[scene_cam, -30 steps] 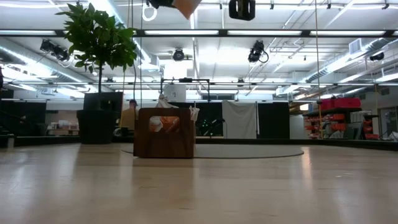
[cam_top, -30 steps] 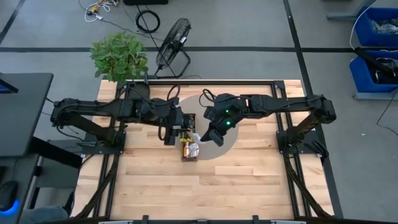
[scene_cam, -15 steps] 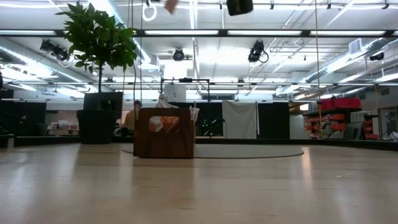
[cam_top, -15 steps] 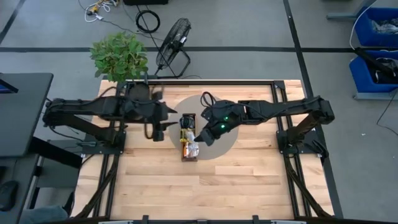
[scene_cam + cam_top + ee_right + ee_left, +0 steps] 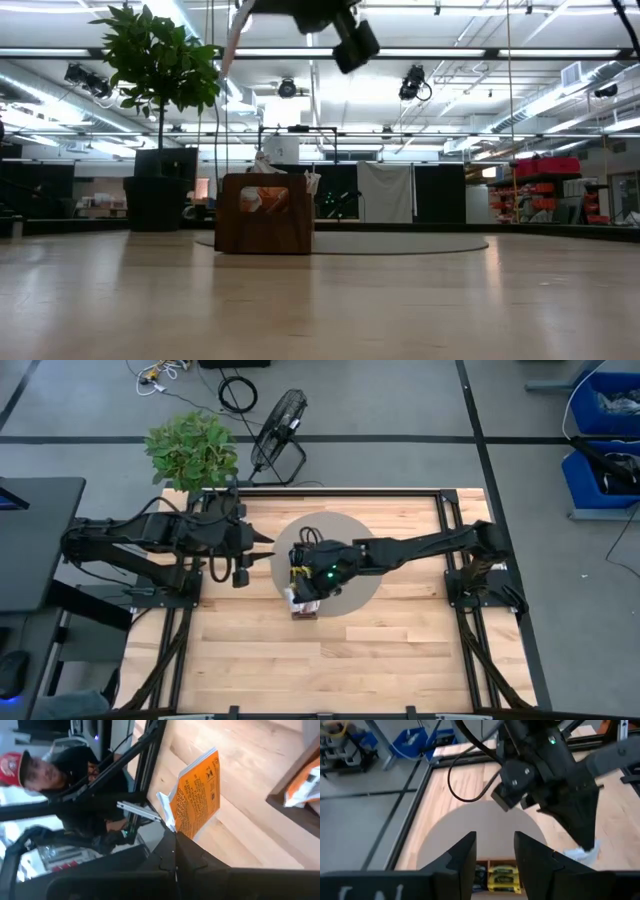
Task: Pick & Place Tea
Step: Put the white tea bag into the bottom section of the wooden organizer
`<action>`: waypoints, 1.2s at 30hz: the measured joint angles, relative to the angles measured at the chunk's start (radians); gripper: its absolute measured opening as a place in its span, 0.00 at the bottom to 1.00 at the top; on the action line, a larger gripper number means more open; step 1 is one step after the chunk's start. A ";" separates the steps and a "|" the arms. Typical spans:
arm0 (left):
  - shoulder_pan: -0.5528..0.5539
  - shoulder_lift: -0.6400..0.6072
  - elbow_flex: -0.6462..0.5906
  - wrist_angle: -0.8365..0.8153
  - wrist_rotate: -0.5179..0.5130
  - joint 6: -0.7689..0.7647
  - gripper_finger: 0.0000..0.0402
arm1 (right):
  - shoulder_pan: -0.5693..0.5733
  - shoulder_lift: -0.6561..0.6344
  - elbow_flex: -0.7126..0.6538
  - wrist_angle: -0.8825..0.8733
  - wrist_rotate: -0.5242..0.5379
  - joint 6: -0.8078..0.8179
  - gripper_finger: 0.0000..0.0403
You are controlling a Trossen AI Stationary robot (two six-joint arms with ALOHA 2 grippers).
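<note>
Overhead, I see right claw (image 5: pixel 292 596) clenched on orange sachet (image 5: pixel 196 794) over wooden tray (image 5: pixel 303 585), tray mostly hidden. Left claw (image 5: pixel 240 574) aside, half-spread, empty. Low view: tray (image 5: pixel 264 213) on bench (image 5: pixel 400 300), plant (image 5: pixel 158 60) behind.

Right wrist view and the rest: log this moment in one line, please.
right gripper: shut on orange tea sachet, above wooden tray | left gripper: empty, fingers apart, left of tray

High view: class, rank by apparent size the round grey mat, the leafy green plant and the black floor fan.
Largest to smallest:
1. Round grey mat, partly covered by the arm.
2. Leafy green plant.
3. Black floor fan.
The plant stands nearer the camera, so its rank is unsure.
</note>
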 joint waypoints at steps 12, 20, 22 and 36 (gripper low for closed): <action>-0.058 -0.001 0.000 -0.086 0.000 -0.036 0.33 | -0.005 0.124 0.000 0.047 0.051 0.163 0.00; -0.109 -0.002 0.000 -0.115 0.000 -0.035 0.33 | -0.010 0.123 0.000 0.024 0.101 0.196 0.00; -0.118 -0.002 0.000 -0.147 0.000 -0.035 0.33 | -0.001 0.118 0.001 0.045 0.114 0.208 0.00; -0.124 -0.002 0.000 -0.186 0.000 -0.036 0.33 | -0.015 0.128 0.000 -0.093 0.155 0.226 0.00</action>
